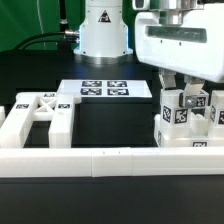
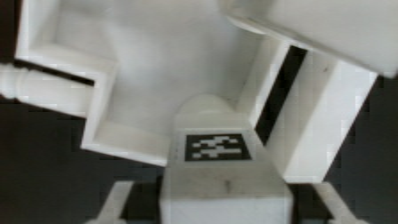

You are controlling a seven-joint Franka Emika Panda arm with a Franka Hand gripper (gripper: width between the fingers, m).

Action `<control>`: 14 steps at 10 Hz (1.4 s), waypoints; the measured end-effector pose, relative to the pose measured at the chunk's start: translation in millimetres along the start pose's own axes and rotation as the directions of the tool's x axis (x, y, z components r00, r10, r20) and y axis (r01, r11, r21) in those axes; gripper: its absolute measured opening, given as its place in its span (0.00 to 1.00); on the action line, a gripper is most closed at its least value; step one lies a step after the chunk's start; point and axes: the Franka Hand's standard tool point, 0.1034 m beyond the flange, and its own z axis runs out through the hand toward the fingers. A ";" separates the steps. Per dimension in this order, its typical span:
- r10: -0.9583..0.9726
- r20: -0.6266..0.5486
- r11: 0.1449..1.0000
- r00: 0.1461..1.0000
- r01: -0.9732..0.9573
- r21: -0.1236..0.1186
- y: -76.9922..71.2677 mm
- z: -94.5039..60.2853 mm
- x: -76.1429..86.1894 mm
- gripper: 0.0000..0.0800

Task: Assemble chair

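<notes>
The chair is in separate white parts. On the exterior view's right, a partly joined group of chair pieces (image 1: 190, 135) stands against the border rail. My gripper (image 1: 187, 106) comes down on it from above, its fingers shut on either side of an upright white tagged post (image 1: 183, 112). In the wrist view the same tagged post (image 2: 217, 150) runs between my fingertips (image 2: 121, 200), with my gripper (image 2: 221, 208) around its near end and white panels and bars (image 2: 107, 80) beyond it. A ladder-like chair frame (image 1: 40, 115) lies flat on the exterior view's left.
The marker board (image 1: 105, 88) lies flat on the black table behind the middle. A long low white border rail (image 1: 110, 160) runs along the front. The arm's white base (image 1: 103, 30) stands at the back, with cables beside it.
</notes>
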 end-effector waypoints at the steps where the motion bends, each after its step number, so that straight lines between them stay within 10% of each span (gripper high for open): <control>1: 0.077 0.005 0.997 0.997 -0.077 0.002 0.0 0.3 0.5 0.36; 4: 0.185 0.016 0.983 0.983 -0.185 0.004 -0.1 0.5 -0.1 0.36; 6: 0.102 0.015 0.995 0.995 -0.102 0.019 -1.5 0.2 1.0 0.74; 14: -0.544 -0.005 0.838 0.839 0.544 0.028 -2.8 -0.7 1.1 0.81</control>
